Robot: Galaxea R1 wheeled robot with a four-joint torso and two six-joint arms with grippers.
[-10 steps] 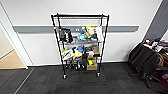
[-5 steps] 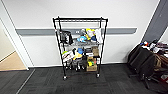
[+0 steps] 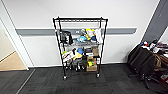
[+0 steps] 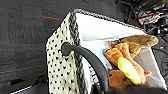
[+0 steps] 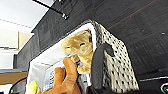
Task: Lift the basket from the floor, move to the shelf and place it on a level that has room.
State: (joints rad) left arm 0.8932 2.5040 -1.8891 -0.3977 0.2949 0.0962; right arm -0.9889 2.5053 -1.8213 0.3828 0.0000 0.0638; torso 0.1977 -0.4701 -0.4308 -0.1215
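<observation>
The shelf (image 3: 80, 47) stands against the white wall, in the middle of the head view. Its top level (image 3: 80, 20) is a bare wire grid; the tiers below hold toys and boxes. The basket (image 4: 62, 67), checker-woven with a pale lining, hangs close above the floor (image 4: 22, 32) and carries plush toys (image 4: 125, 65). One dark loop handle (image 4: 85, 57) rises into my left gripper (image 4: 100, 91) at the picture's edge. The basket (image 5: 117, 67) also appears in the right wrist view, where the other handle (image 5: 98, 62) rises into my right gripper (image 5: 96, 90).
Dark carpet (image 3: 82, 85) stretches in front of the shelf. A dark chair with bags and clutter (image 3: 147, 62) stands at the right. At the left, a doorway opens onto tan wooden flooring (image 3: 10, 62). A shelf caster (image 5: 65, 16) shows on the carpet.
The head view has shifted slightly and the shelf looks a little farther off. Nothing else has visibly changed.
</observation>
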